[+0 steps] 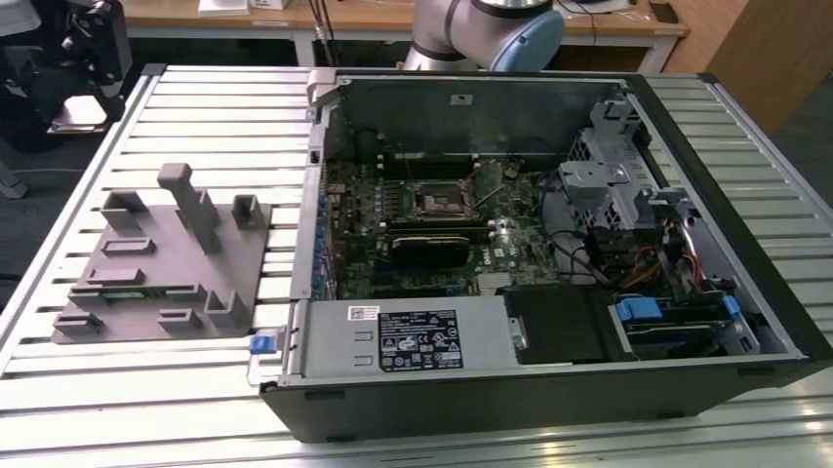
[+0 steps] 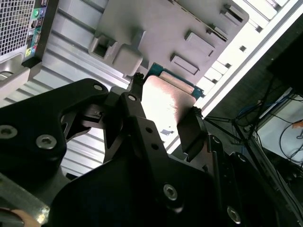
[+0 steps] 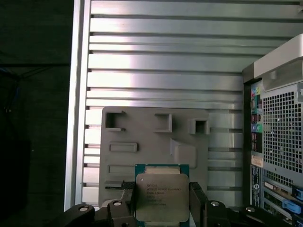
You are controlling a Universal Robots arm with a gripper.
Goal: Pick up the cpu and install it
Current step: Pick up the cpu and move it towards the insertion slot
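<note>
**Holding the cpu clear of its fixture; the install is not yet done**

Gripping is where we stand. In both wrist views the gripper (image 3: 161,202) has its two black fingers (image 3: 196,201) closed against opposite edges of the cpu (image 3: 160,195), with no gap showing on either side. The chip sits flat between them, its silvery lid facing the first wrist view and its green board edge peeking out on the far side.

Behind the chip lies the grey fixture plate (image 3: 151,137). We judge that the chip is lifted off the plate rather than resting in it, since it looks large against the plate's pockets.

In the exterior view that plate (image 1: 156,263) lies on the slatted table (image 1: 156,390), at the exterior view's left of the open computer case (image 1: 547,400). Inside the case, the square socket frame (image 1: 440,202) sits on the motherboard (image 1: 377,268), toward the far side. We cannot tell whether its cover is raised.

We count the pick-up as done. Carrying the chip to the socket and seating it are left.
</note>
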